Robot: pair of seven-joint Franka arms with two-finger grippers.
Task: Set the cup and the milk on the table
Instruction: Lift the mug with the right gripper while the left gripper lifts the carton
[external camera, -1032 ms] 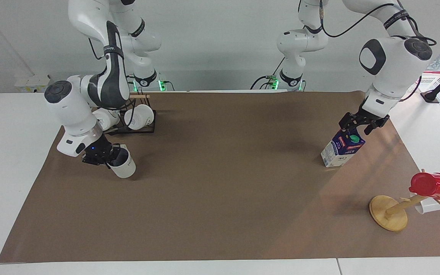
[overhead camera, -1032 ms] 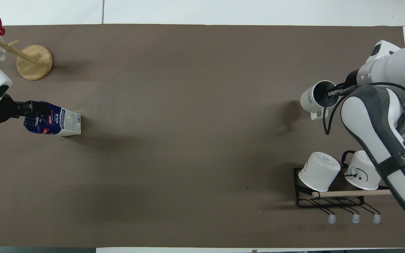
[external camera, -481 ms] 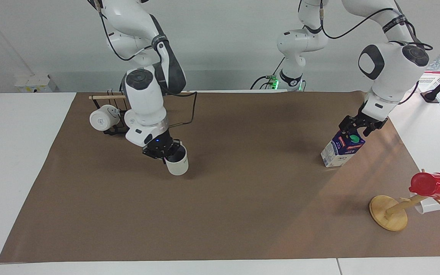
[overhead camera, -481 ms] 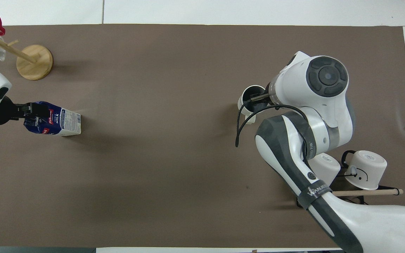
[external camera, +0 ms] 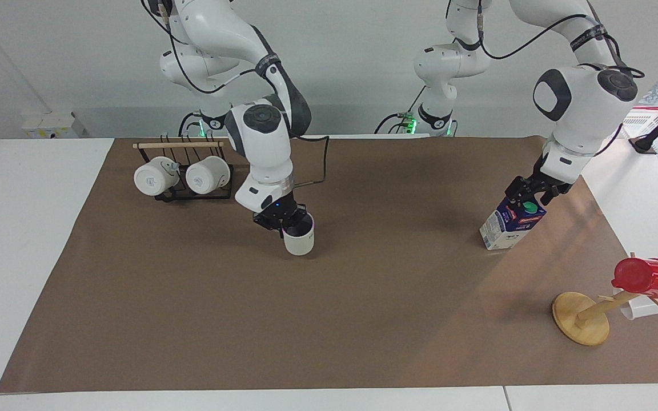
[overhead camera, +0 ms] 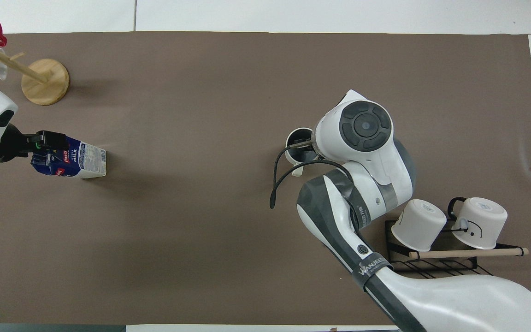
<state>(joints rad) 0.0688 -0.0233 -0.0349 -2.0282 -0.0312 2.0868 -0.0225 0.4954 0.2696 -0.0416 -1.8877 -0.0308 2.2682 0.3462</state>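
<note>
The off-white cup [external camera: 299,238] hangs upright, low over the middle of the table's brown paper sheet [external camera: 363,319]; I cannot tell whether its base touches. My right gripper [external camera: 284,220] is shut on the cup's rim, one finger inside the cup [overhead camera: 295,138]. The wrist hides most of that grip from overhead. The blue and white milk [external camera: 506,228] carton stands upright on the paper near the left arm's end. My left gripper [external camera: 530,195] is open, with its fingers on either side of the carton's green-capped top. From overhead the left gripper [overhead camera: 46,142] sits over the milk [overhead camera: 81,161].
A black wire rack [external camera: 192,193] with two white mugs [external camera: 183,177] stands near the right arm's base. A wooden mug tree [external camera: 581,325] carrying a red cup [external camera: 646,278] stands farther from the robots than the milk. White tabletop borders the paper.
My right arm has swung the cup from beside the rack to over the middle of the paper. The left gripper has sunk slightly onto the carton's top; the carton has not moved.
</note>
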